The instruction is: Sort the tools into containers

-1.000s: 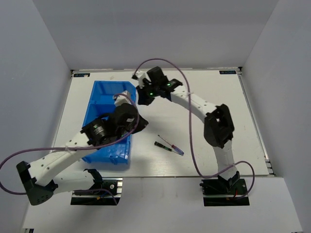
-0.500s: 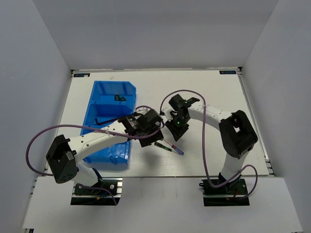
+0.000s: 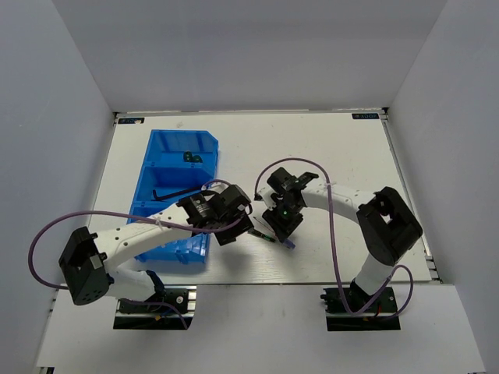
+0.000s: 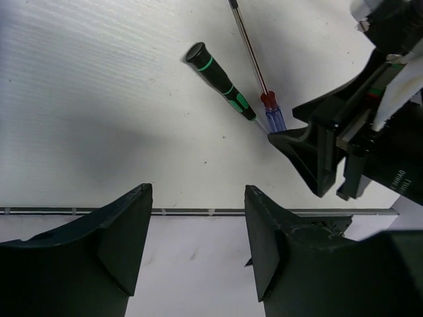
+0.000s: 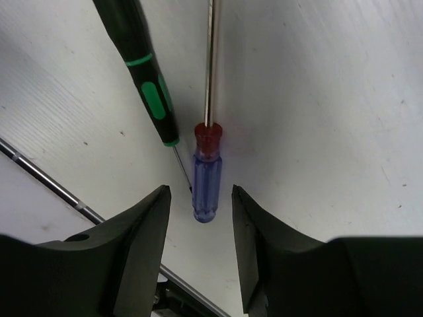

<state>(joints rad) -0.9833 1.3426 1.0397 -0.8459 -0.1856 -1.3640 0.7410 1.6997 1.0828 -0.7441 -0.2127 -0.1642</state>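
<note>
From above, both arms are reaching to mid-table, and the left gripper and right gripper are crowding over the same spot. The two thin drivers are lying there, the green driver and the red-blue driver, partly hidden under the grippers. The bins are sitting well off to the left. A hex key is lying in the middle one, and something small and dark in the far one is probably more tools, though it's too small to call.

On the left wrist, the left gripper is hanging with jaws wide apart, gripping nothing. The green driver is lying ahead of it, just beside the red-blue driver. The right gripper is sitting right at the blue handle.

On the right wrist, the right gripper is standing open too. The red-blue driver is lying in line with the gap, handle nearest, and is not pinched. That looks like a line-up for a grab across the handle. The green driver is running close alongside, so the near finger is risking a nudge on it.
</note>
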